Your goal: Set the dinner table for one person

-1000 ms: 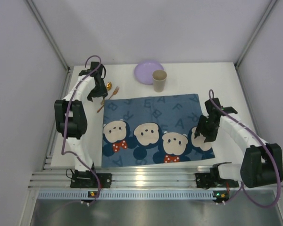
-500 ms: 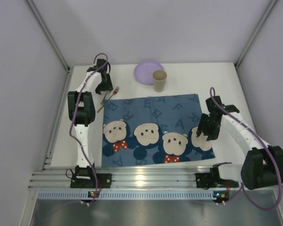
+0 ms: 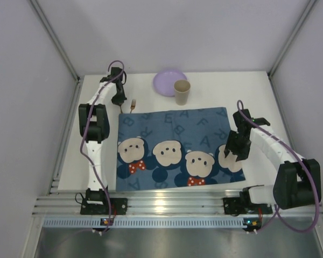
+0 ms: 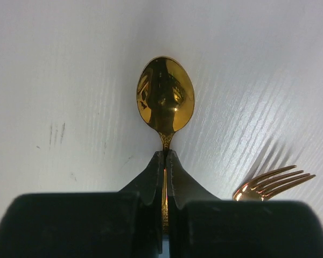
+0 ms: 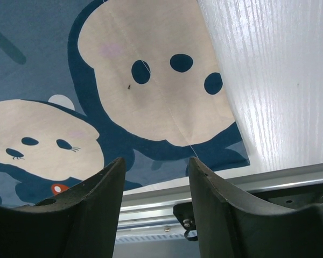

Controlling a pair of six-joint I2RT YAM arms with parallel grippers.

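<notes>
The dinner table (image 3: 226, 88) is a plain white top. A gold spoon (image 4: 165, 95) lies on it at the far left, bowl pointing away from me. My left gripper (image 4: 165, 153) is shut on the spoon's thin handle, which shows between the pads. Just right of it lie the tines of a gold fork (image 4: 274, 180). From above, the left gripper (image 3: 118, 99) hides the spoon, and only the fork (image 3: 133, 103) shows beside it. My right gripper (image 5: 157, 161) hangs open and empty over the near right corner of the blue mouse-print mat (image 3: 177, 145).
A lilac plate (image 3: 167, 82) lies at the back of the table, with a beige paper cup (image 3: 182, 92) standing at its right edge. The aluminium rail (image 3: 167, 204) with both arm bases runs along the near edge. White walls close in the sides.
My left gripper moved to the far left of the table, came down over the spoon and shut on its handle. The right arm has barely moved.
</notes>
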